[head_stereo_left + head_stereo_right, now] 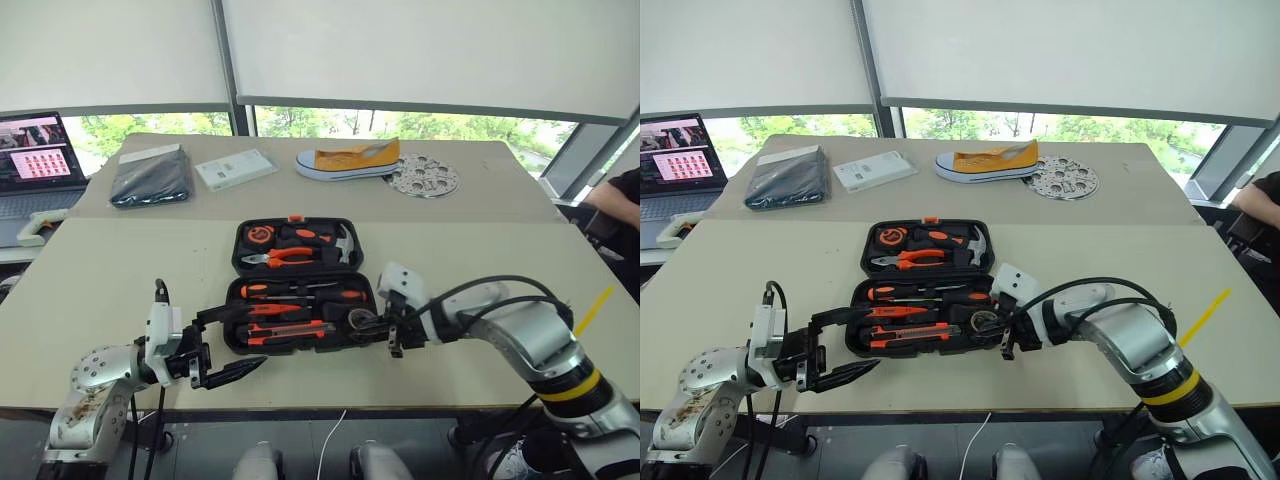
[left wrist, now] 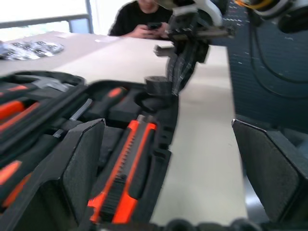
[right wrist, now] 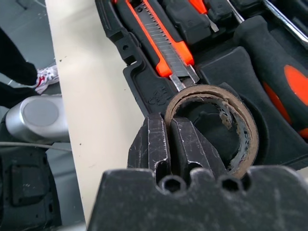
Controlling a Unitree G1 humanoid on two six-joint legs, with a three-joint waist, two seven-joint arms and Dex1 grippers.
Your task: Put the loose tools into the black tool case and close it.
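- Nearest to me, the left tool [image 1: 225,372] is hanging over the front edge of the bench [image 1: 120,290] with its fingers spread wide, gripping nothing, just beside the black tool case [image 1: 300,285].
- Reaching in from the other side, the right tool [image 3: 169,144] is pinching the rim of the small brown tape roll [image 3: 226,125] between nearly shut fingers, right over the round recess at the case's near right corner.
- Already lying in the front tray are the utility knife [image 1: 285,331] and, by my count, two screwdrivers [image 1: 300,290]; a slimmer orange tool may be among them, but I cannot tell for sure.
- One hammer, one pair of pliers and one tape measure are sitting in the raised lid [image 1: 295,242].
- Risks as I am judging them: the thin rim grip could be letting the roll twist and land propped on the recess edge, and that would be keeping the lid from shutting; letting go early could send it rolling onto the bench.
- One case is lying open, so closing is not yet done.
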